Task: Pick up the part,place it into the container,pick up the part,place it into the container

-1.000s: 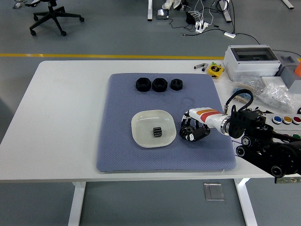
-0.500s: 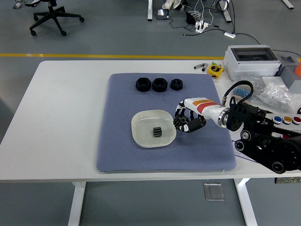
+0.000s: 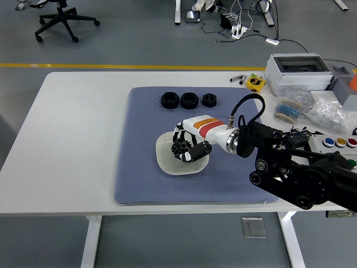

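Three black parts (image 3: 188,100) sit in a row on the mat, beyond the hand (image 3: 187,148) — small, rigid, probably light; pinch across the flats. Hand over the dish (image 3: 163,153), fingers curled around a black part.

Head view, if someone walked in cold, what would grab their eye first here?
Most striking is the right hand, white with a red and orange band, reaching in from the right with curled fingers over the pale dish in the middle of the blue mat. Behind it, three black parts sit in a row near the mat's far edge. Boxes, bags and coloured buttons crowd the table's right end.
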Motion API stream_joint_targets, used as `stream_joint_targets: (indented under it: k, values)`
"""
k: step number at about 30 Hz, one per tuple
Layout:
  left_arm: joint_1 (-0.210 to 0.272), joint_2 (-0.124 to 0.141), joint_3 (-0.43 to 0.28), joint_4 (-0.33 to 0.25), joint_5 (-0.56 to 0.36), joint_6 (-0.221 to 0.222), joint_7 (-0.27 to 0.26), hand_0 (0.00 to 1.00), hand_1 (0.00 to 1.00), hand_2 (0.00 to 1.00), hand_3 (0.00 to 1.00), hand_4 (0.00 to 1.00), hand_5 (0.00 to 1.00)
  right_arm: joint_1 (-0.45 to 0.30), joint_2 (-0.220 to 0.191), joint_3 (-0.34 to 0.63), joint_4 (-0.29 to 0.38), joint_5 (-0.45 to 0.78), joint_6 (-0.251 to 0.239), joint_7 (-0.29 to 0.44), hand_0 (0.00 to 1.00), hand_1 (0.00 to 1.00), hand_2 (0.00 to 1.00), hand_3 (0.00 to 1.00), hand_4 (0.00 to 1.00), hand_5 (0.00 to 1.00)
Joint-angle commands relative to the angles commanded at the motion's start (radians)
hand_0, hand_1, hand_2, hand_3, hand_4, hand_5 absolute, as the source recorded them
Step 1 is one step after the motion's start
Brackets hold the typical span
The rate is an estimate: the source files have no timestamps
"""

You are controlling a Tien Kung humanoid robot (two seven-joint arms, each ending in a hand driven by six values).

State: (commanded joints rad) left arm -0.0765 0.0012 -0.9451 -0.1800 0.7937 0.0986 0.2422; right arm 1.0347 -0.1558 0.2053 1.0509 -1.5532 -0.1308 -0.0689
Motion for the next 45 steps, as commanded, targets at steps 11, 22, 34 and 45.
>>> stream_joint_targets:
  k: [11, 22, 34, 45]
  values:
    - [-0.005, 0.004, -0.006, 0.000, 0.010, 0.004, 0.004, 0.831, 0.770, 0.800, 0.573, 0.487, 0.732, 0.008, 0.060, -0.058, -0.043, -0.034, -0.012, 0.004, 0.281, 0.442, 0.556, 0.649, 0.893, 0.330]
    - [-0.007, 0.005, -0.016, 0.000, 0.018, 0.009, 0.004, 0.831, 0.769, 0.798, 0.573, 0.488, 0.728, 0.009, 0.052, -0.069, -0.067, -0.058, -0.019, -0.002, 0.410, 0.593, 0.776, 0.796, 0.998, 0.401]
    - [-0.006, 0.004, -0.024, 0.000, 0.026, 0.009, 0.003, 0.832, 0.768, 0.798, 0.574, 0.490, 0.728, -0.041, -0.012, 0.069, -0.026, 0.037, -0.145, 0.009, 0.412, 0.593, 0.771, 0.754, 0.971, 0.408]
    - [-0.004, -0.001, -0.060, 0.000, 0.062, 0.005, 0.008, 0.831, 0.768, 0.798, 0.573, 0.492, 0.733, -0.257, -0.150, 0.218, 0.177, 0.502, -0.222, 0.293, 0.487, 0.632, 0.783, 0.730, 0.961, 0.469]
